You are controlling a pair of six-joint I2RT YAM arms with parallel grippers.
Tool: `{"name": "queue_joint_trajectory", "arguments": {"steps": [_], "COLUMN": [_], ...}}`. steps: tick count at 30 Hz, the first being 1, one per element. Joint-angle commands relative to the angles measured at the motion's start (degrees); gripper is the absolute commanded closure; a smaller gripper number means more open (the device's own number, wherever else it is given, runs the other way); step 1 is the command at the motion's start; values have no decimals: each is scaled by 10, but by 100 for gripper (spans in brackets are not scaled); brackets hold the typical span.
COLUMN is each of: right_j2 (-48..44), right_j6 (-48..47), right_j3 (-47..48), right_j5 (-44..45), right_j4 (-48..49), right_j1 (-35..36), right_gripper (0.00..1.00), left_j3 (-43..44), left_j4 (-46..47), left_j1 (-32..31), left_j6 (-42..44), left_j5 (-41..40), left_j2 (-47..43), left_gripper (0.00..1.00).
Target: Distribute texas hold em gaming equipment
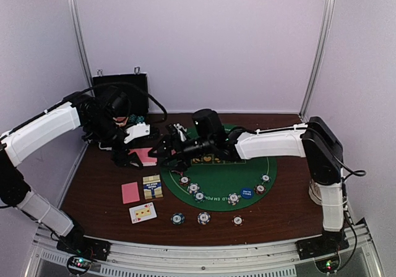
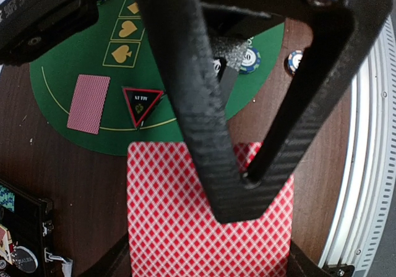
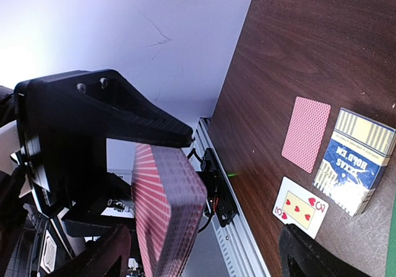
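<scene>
Left gripper [image 2: 240, 190] jaws shut on pink-backed deck [image 2: 185, 227], held above desk [image 1: 93, 184] at left edge of mat [image 1: 266, 166]. Right gripper [image 1: 168, 155] jaws wide, close to deck; contact unclear. Marker [image 2: 142, 104] and face-down card [image 2: 88, 102] lay on mat. Chips [image 1: 199, 196] sat along mat's near rim; face-up card [image 1: 142, 213] lay on desk.

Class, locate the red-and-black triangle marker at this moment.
In the left wrist view, the triangle marker lies left of centre on the green mat, near its curved edge, just right of a face-down pink-backed card.
</scene>
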Motion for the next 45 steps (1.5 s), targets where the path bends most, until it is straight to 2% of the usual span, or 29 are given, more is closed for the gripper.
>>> {"name": "queue_joint_trajectory", "arguments": {"steps": [1,8,14,18,29,39,45], "right_j2": [22,61,75,57,4,-44,-50], "right_j6": [43,74,47,18,-9,34,71], "right_j3": [19,62,79,55,2,-20,-30], "right_j5": [-13,-28,-39,-23,-11,-30,-48], "right_j4": [67,92,22,-24,-54,-1,34], "right_j1": [6,10,9,0,-22,-22,-20], "right_gripper": [15,16,17,20,24,33,48], "left_j3": [4,-2,4,6,10,3,1], "left_j4": [23,25,30,30,30,35,37], "left_j1": [0,0,0,0,0,0,0], "left_j6": [-5,-9,-10,-9,-8,-7,-5], "left_j5": [19,24,22,20,18,5,-3], "left_j2": [-1,0,5,2,-8,-3,0], "left_gripper": [100,100,100,100,100,100,100]}}
